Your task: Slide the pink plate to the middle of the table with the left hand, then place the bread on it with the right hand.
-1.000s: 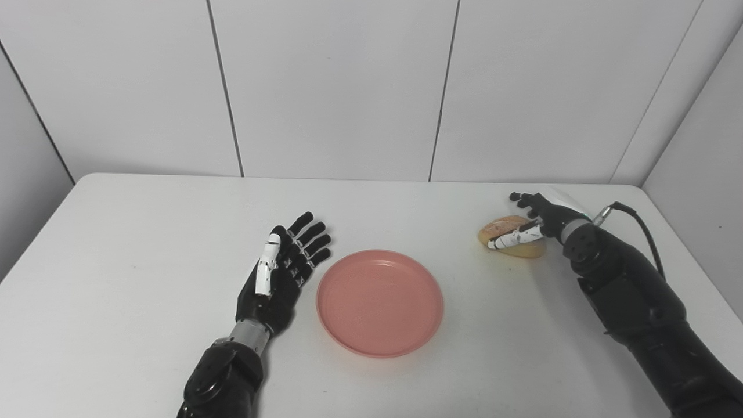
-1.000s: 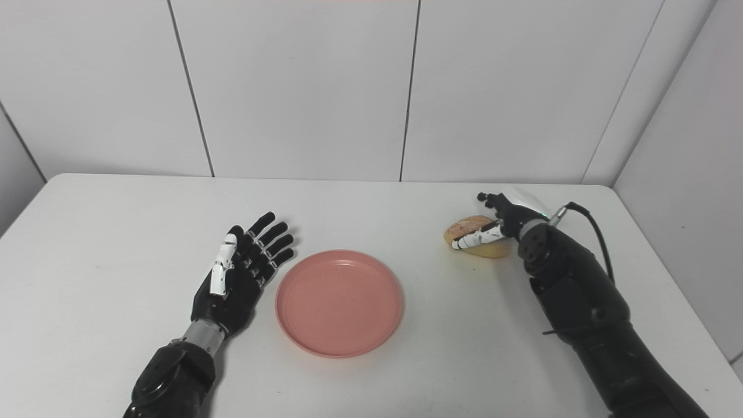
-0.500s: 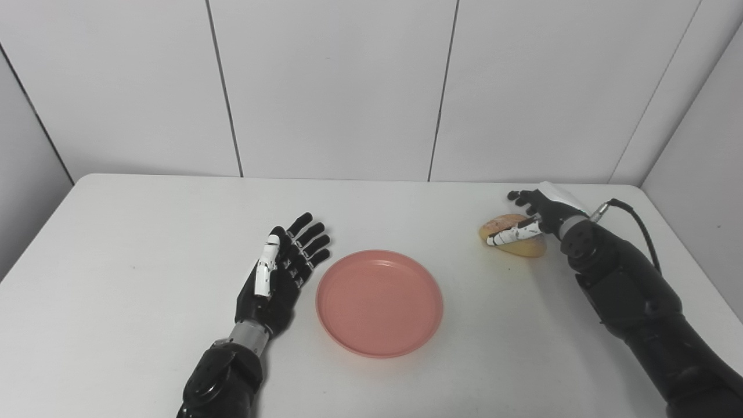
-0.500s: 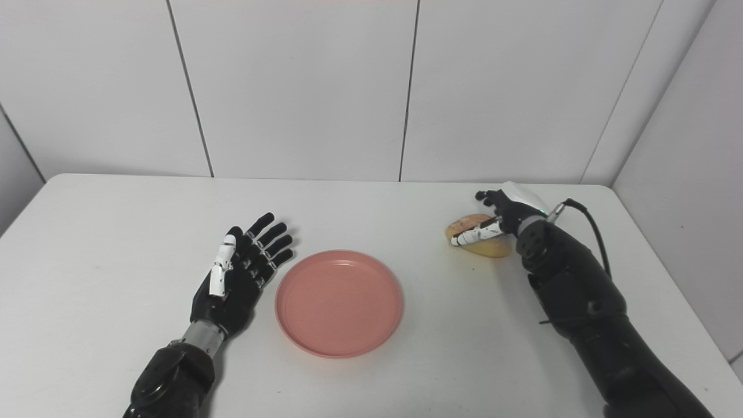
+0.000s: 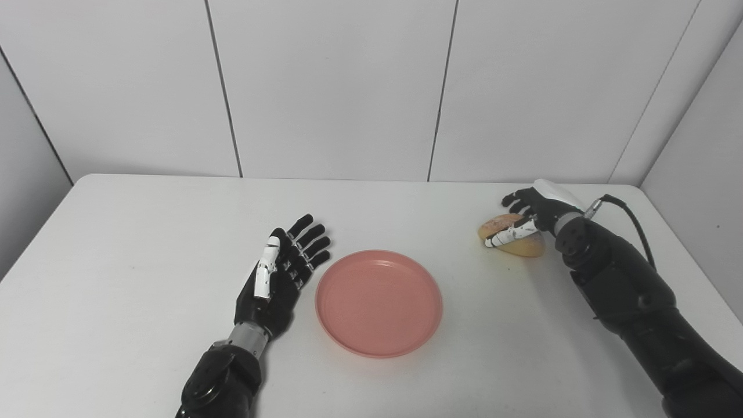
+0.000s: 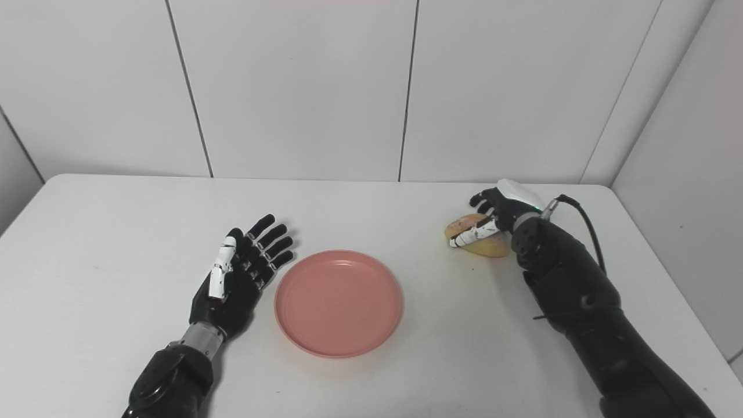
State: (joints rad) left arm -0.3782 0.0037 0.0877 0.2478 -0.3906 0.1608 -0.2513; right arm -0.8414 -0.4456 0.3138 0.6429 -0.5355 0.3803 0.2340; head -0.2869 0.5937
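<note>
Nearest: pink plate [image 5: 379, 302], round, shallow, raised rim, smooth matte plastic look, sits flat around mid-table on the white table [image 5: 116, 278], nothing on it. Just left of it, not touching, the left hand [image 5: 281, 274] lies palm-up, fingers spread and straight, holding nothing; black segmented shell with a white thumb. Farther back on the right, the bread [image 5: 513, 235]: oval roll, golden-tan crust with a browner top, resting on the table well apart from the plate. The right hand [image 5: 531, 216] is on it, white thumb across the near side, dark fingers curled over the far top, so it's closing around the roll; can't tell if the grip is tight. A black cable [image 6: 583, 223] loops off the right wrist. Behind: plain white wall panels [image 5: 331, 87] with thin dark seams. Left eye view shows more table to the left of the left hand; right eye view shows less of the left wall panel.
</note>
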